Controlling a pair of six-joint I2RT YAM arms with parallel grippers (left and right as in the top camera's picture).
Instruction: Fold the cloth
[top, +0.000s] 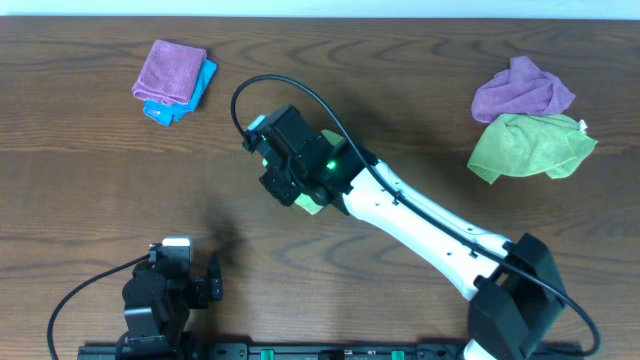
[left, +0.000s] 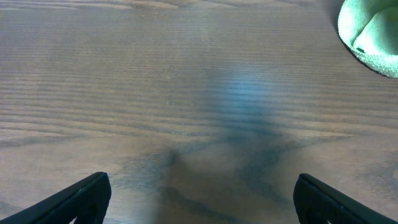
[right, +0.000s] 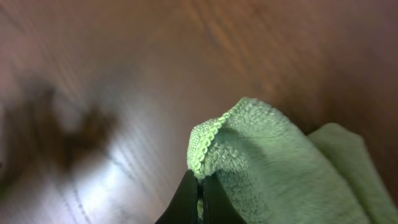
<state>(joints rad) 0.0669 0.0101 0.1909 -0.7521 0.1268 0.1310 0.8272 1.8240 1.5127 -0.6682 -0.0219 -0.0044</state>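
Overhead: green cloth (top: 312, 206) on dark wooden table (top: 80, 170).

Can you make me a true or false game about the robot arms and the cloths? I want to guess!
1. The right end effector pinches a green cloth. True.
2. The left end effector grips a cloth too. False: it is open, with nothing in it.
3. A folded purple cloth lies on a blue cloth. True.
4. All the cloths are folded. False: a crumpled purple cloth and a crumpled green cloth lie bunched up side by side.
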